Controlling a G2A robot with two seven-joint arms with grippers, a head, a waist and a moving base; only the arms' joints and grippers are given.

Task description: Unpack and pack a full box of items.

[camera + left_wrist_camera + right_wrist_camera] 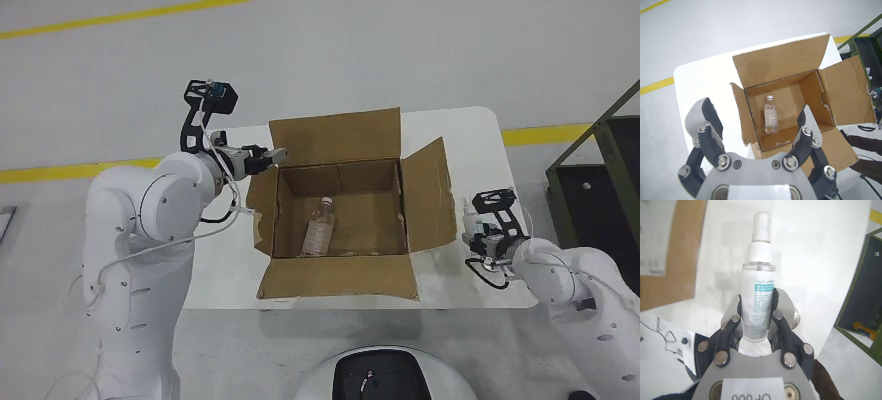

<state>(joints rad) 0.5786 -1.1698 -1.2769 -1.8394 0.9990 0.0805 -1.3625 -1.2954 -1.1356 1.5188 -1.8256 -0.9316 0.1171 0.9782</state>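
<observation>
Two tools sit either side of the open cardboard box [340, 178]. On the left, the left tool [757, 111] hangs spread wide and holds nothing, above the box's ragged left flap [738, 113]. Inside the box, a clear water bottle [770, 117] lies on its side on the floor, cap toward the far wall. Farther right, the right tool [757, 302] is clamped on the lower body of a white spray bottle [758, 279]. It sits over the narrow strip of desk [480, 140] between the right flap [430, 200] and the desk's right edge.

The low grip probably leaves the spray bottle top-heavy, so a quick swing could tilt it between the pads. Set down on that strip, it could topple off the edge. Carried inward, it may clip the raised right flap. A descent by the left tool risks snagging the left flap. The best room for moving looks to be the box floor around the water bottle.
</observation>
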